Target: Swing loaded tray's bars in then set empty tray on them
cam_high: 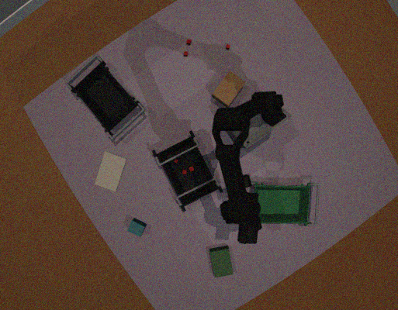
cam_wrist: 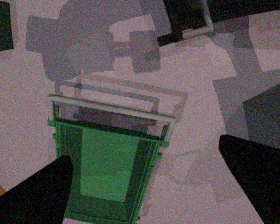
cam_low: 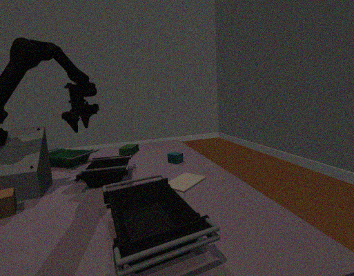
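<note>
The loaded black tray (cam_high: 204,169) (cam_low: 103,178) stands mid-table with three small red blocks (cam_high: 192,169) inside. Both its wire bars lie across its top, one nearer the upper end (cam_high: 179,155), one nearer the lower end. A black empty tray (cam_high: 105,98) (cam_low: 154,212) stands at the upper left, its bars out over its ends. A green empty tray (cam_high: 282,201) (cam_low: 70,160) (cam_wrist: 107,165) stands at the right, its visible bars swung out; the arm covers its left end in the top view. My gripper (cam_low: 81,129) (cam_wrist: 148,153) is open and empty, high above the table near the green tray's left end.
Other objects are an orange block (cam_high: 229,88) (cam_low: 4,201), a cream plate (cam_high: 110,171) (cam_low: 186,181), a teal block (cam_high: 137,227) (cam_low: 175,157) and a green block (cam_high: 221,261) (cam_low: 129,149). Three red cubes (cam_high: 188,41) lie loose at the top. The grey arm pedestal (cam_high: 257,135) (cam_low: 20,184) is a tall obstacle.
</note>
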Robot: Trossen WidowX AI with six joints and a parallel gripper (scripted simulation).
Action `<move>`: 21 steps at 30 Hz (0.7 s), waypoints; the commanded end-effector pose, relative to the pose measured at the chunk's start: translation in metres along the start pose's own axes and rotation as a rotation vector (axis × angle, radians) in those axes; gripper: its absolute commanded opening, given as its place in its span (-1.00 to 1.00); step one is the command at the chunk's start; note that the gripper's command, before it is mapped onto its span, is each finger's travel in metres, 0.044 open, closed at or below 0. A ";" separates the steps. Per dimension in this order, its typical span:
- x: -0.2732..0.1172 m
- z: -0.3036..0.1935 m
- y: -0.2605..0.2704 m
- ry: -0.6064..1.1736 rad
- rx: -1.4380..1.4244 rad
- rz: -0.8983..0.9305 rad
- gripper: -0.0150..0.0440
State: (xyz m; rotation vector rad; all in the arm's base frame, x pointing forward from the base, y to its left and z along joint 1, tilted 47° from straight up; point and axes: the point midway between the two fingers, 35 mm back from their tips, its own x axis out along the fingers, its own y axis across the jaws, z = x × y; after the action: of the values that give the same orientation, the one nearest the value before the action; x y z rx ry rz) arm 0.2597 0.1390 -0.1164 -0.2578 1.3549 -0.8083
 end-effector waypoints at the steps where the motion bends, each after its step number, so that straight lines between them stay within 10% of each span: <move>1: 0.024 -0.063 0.019 0.006 0.073 -0.014 1.00; 9: 0.092 -0.179 0.011 -0.029 0.263 -0.075 1.00; 21: 0.109 -0.185 0.008 -0.031 0.277 -0.080 1.00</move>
State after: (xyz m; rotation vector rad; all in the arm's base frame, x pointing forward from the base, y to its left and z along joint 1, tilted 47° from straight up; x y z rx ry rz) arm 0.0920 0.1323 -0.2426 -0.1060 1.1909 -1.0362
